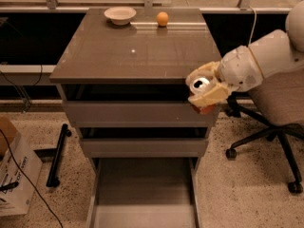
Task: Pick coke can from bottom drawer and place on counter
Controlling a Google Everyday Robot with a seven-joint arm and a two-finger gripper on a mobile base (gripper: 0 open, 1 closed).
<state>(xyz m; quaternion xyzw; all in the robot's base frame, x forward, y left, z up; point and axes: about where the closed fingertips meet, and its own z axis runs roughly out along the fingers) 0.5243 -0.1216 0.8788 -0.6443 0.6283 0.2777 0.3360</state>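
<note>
Our gripper (204, 86) pinches the coke can (200, 83), silver top tilted toward us, just off the counter's (133, 51) near right corner; the countertop lies left and farther back.

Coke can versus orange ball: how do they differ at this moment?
The coke can is a silver-topped cylinder with red showing; the orange ball is a plain orange sphere. The can is held aloft in the tool, shut on it beside the counter's front right corner; the ball rests at the counter's back edge. The can looks bigger than the ball.
</note>
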